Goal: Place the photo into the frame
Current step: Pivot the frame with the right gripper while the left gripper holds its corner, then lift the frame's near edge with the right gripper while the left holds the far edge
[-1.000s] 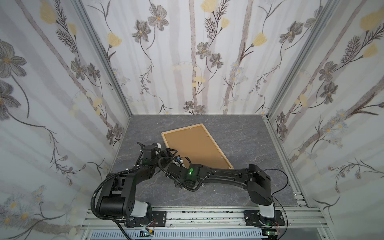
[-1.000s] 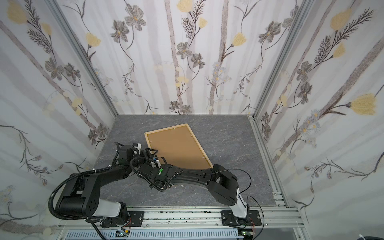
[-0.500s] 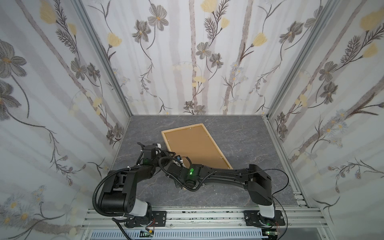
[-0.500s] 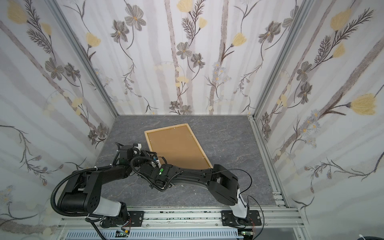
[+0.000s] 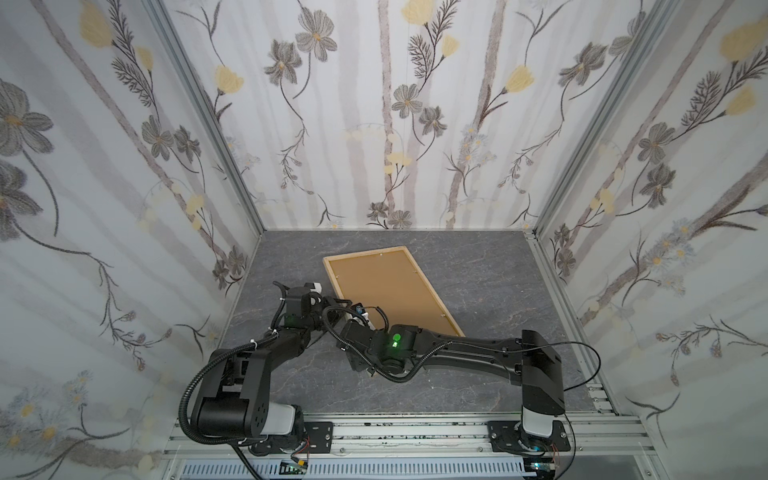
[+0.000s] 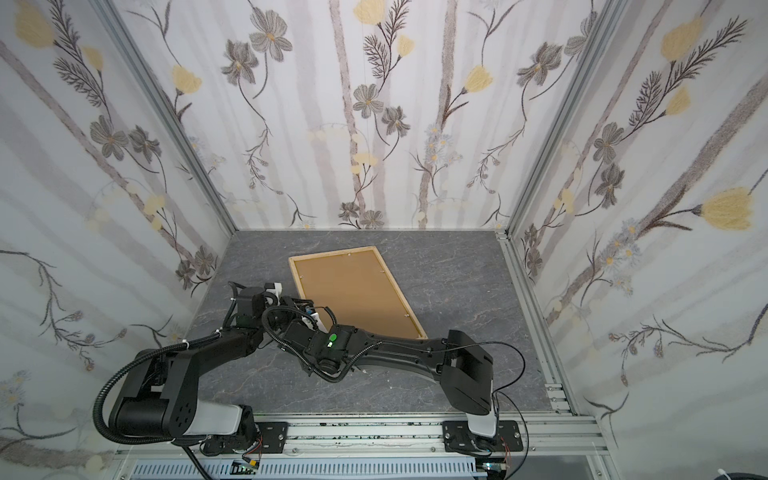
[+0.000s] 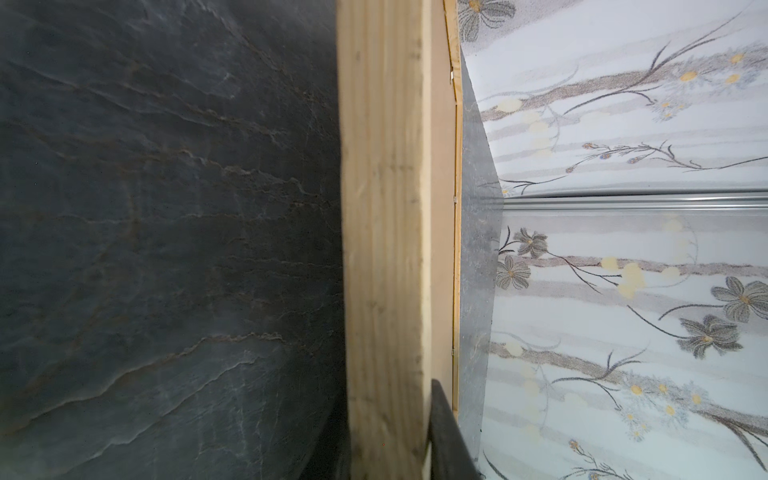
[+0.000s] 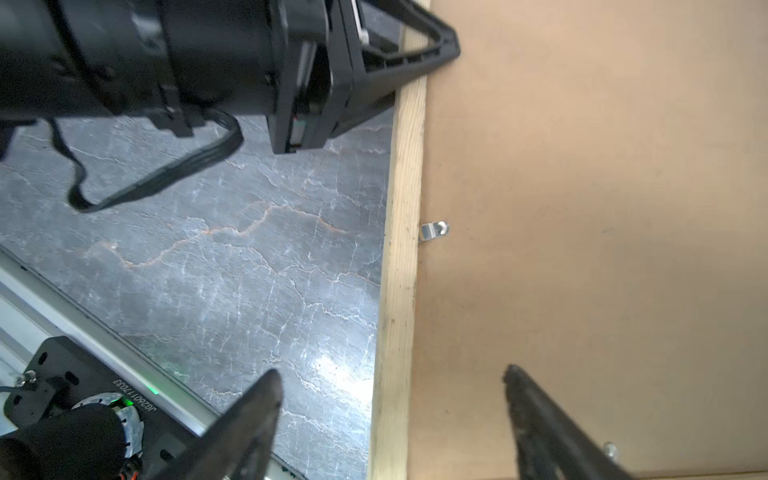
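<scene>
Frame (image 5: 365, 253): long rectangle of thin pale wood strips with visible grain. It lies back-up and skewed on the tabletop (image 5: 478, 270), left of centre in both top views. A brown fibreboard backing panel (image 5: 386, 286), matte and smooth, fills it. A small bent metal tab (image 8: 434, 230) at the strip's inner edge overlaps the panel. The tabletop is dark grey and stone-like, with pale and rusty veins. Walls (image 5: 374, 104) carry floral paper.

Left hand (image 5: 337, 302): clamped on the frame's left long strip, towards its near end. One black finger (image 7: 442, 424) presses the strip's inner side, over the panel. Left arm folded low, forearm running forward.

Right hand (image 8: 390, 372): fingers spread wide, straddling the same strip just nearer than the left hand. One finger is over tabletop, one over panel, gripping nothing. Right arm stretched low across the middle.
</scene>
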